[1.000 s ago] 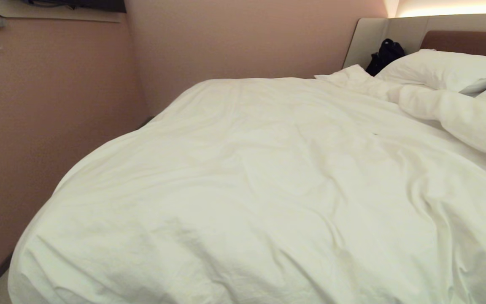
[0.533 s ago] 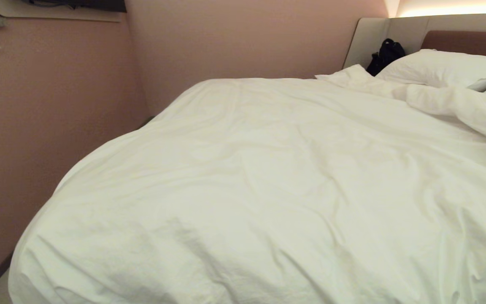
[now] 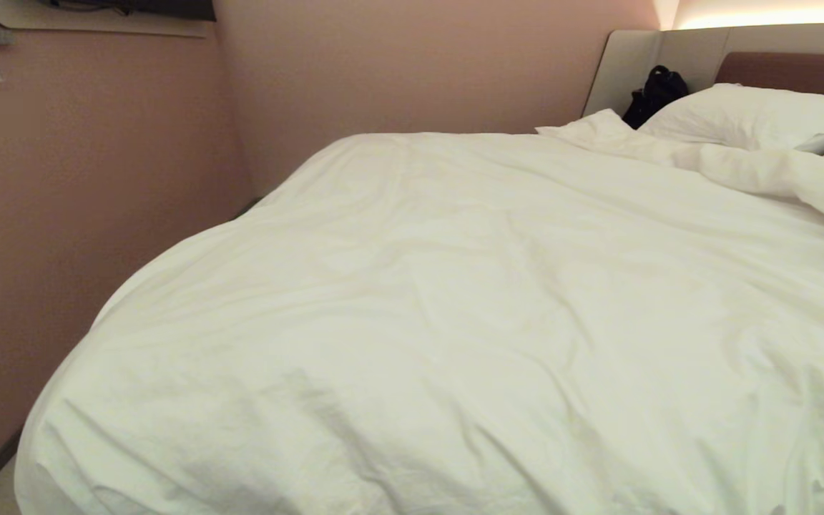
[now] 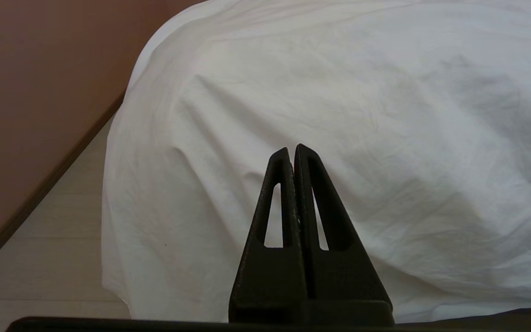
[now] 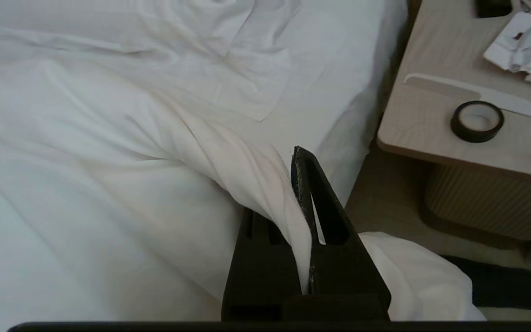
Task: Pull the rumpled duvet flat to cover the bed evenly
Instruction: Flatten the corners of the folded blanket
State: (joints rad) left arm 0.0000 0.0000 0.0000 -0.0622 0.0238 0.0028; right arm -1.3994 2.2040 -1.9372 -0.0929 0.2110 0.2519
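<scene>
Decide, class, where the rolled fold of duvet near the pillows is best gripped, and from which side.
Grip the duvet at its rolled ridge below the pillow, coming from the bed's right edge: the raised, bunched cloth probably pinches easily there, as the right tool does.

- Bunched fold of the duvet near the pillow got pulled up and flatter; it sat higher and thinner at the right edge than a second before.
- Less of the pillow's lower edge showed.
- Creases on the duvet's right side smoothed out, cloth drawn tauter toward the right.
</scene>
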